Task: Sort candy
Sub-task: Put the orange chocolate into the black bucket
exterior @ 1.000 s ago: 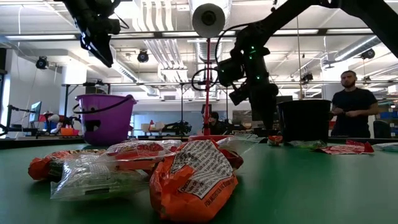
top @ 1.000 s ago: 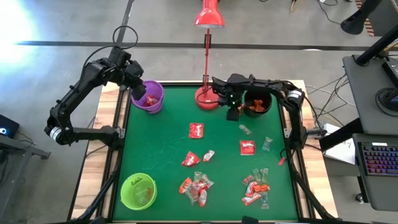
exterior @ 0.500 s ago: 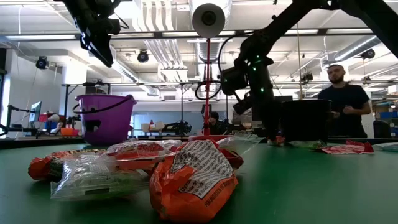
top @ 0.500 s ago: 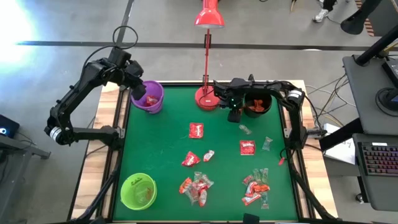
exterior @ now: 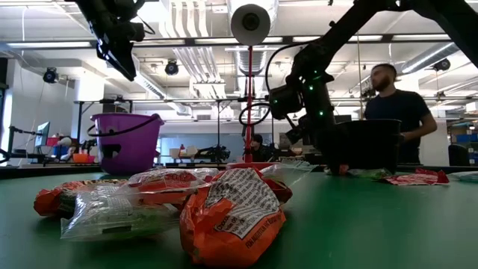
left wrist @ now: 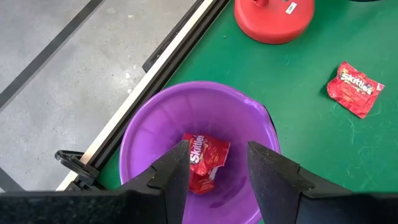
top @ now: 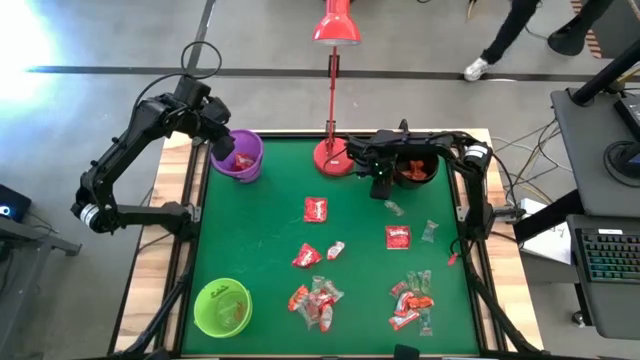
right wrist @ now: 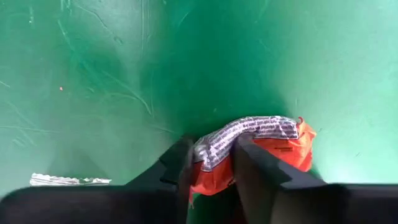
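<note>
Though high view hides it, right end effector (right wrist: 210, 163) clenches orange candy (right wrist: 261, 146); left end effector (left wrist: 216, 163) released.

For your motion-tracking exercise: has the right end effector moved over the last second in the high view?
Barely. The right end effector has mainly lowered toward the table, staying beside the black cup.

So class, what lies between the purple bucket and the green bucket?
In the high view, only bare green table lies between the purple bucket and the green bucket; no candy sits there.
</note>
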Robot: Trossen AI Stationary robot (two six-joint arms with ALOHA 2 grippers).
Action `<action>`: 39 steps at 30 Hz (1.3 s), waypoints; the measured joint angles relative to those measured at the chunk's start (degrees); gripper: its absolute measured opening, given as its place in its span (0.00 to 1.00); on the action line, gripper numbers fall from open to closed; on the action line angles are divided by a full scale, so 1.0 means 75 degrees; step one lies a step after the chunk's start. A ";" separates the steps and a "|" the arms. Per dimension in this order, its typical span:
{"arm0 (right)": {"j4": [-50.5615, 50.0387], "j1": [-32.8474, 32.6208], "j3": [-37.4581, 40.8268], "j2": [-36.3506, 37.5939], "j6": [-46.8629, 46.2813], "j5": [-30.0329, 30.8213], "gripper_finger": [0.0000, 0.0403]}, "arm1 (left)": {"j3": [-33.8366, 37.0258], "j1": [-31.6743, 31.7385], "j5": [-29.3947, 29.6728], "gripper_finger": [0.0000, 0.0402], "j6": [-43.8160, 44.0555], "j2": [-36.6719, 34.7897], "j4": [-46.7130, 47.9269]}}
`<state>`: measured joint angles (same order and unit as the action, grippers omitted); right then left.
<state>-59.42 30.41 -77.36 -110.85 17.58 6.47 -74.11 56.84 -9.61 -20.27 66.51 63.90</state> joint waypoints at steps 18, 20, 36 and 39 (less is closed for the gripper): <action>-0.0911 -0.0005 -0.1303 -0.0049 -0.0444 -0.0086 0.03 | 0.0000 -0.0002 0.0000 0.35 0.0003 0.0000 0.0002; -0.1390 -0.0015 -0.1768 -0.0048 -0.0704 -0.0073 0.03 | 0.0000 0.0000 0.0001 0.35 0.0003 0.0001 0.0003; -0.4066 0.0047 -0.4637 0.0614 -0.2803 -0.0055 0.03 | 0.0000 0.0000 0.0009 0.35 0.0000 -0.0001 0.0022; -0.4086 0.0062 -0.4532 0.1017 -0.3214 -0.0054 0.03 | 0.0000 0.0000 0.0012 0.35 0.0000 0.0000 0.0080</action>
<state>-90.06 30.88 -111.36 -103.22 -6.52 6.07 -74.11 56.84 -9.52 -20.27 66.51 64.50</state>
